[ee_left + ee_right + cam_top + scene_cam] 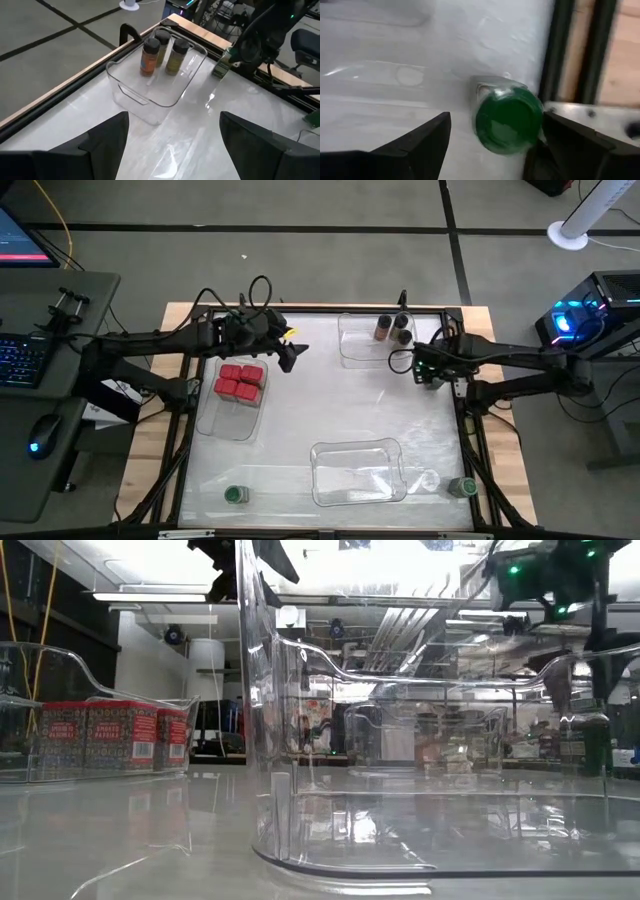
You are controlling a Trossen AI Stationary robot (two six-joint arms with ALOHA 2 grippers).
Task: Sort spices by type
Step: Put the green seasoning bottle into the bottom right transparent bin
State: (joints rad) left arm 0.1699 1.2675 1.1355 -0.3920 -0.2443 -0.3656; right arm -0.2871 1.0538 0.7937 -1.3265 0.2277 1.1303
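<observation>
Looking straight down, the white worktop (pixel 300 420) carried three clear trays. A tray at 9 o'clock (pixel 233 420) held four red boxes (pixel 238 380); a tray at 1 o'clock (pixel 362 345) held brownish dark-lidded jars (pixel 392 328); an empty tray (pixel 358 472) sat at 6 o'clock. One green-lidded jar (pixel 234 495) stood at 7 o'clock, another green-lidded jar (pixel 461 487) at 5 o'clock against the frame. The left tool (pixel 290 352) hovered just beyond the red boxes, holding nothing. The right tool (pixel 428 370) hung at 3 o'clock beside the jar tray.

From worktop height, the near tray's clear wall (pixel 400 790) filled most of the scene, and the red boxes (pixel 110 738) stood in their tray at 9 o'clock, labels facing the camera. Both arms showed only as dark shapes overhead.

Through the left wrist, the left tool's fingers (pixel 105 140) were spread wide and released, with nothing between them. Beyond them the tray (pixel 150 95) held three upright jars (pixel 162 52), close together. The right arm (pixel 255 40) hung just beside that tray.

Through the right wrist, the right tool's fingers (pixel 420 137) were parted and released above a green-lidded jar (pixel 509 122), standing on the worktop against the dark frame rail (pixel 560 50).
</observation>
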